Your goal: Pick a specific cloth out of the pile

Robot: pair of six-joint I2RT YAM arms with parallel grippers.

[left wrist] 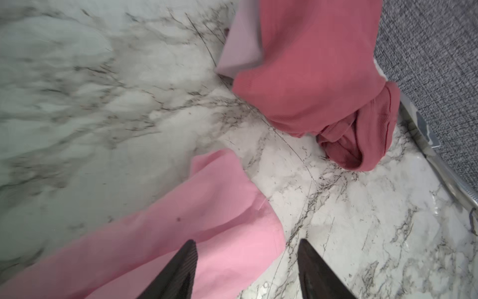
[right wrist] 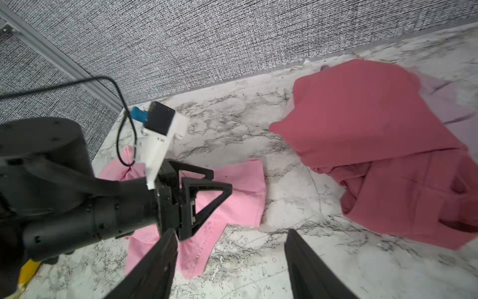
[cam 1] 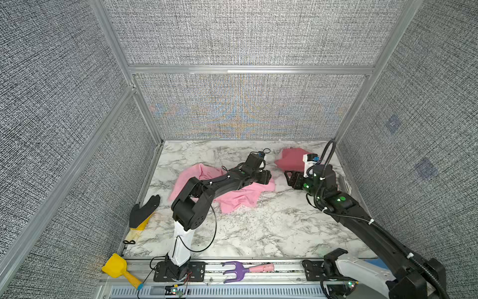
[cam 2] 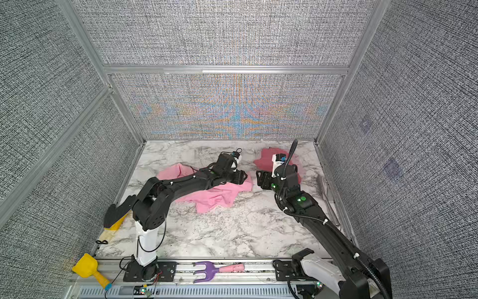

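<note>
The left gripper (left wrist: 245, 261) has its fingers spread with nothing pinched. One finger (left wrist: 181, 269) hangs over the pink cloth (left wrist: 186, 227) and its partner hangs over bare marble, so the end edge of the pink cloth runs between them, directly below. The right gripper (right wrist: 227, 261) is likewise spread and empty. It sits just beside that same end, over the bare table (cam 1: 271, 233).

In both top views the pink cloth stretches across the table, from under the left arm's elbow to the left gripper's tips, with a flap reaching toward the near edge. The left arm is the nearer one, I judge, since it lies right over the fabric.

The darker red cloth (cam 1: 289, 158) lies apart toward the far right corner, with a strip of marble between the two. Open room lies in the near middle of the table, while the wall (cam 1: 413, 181) hems in the right.
</note>
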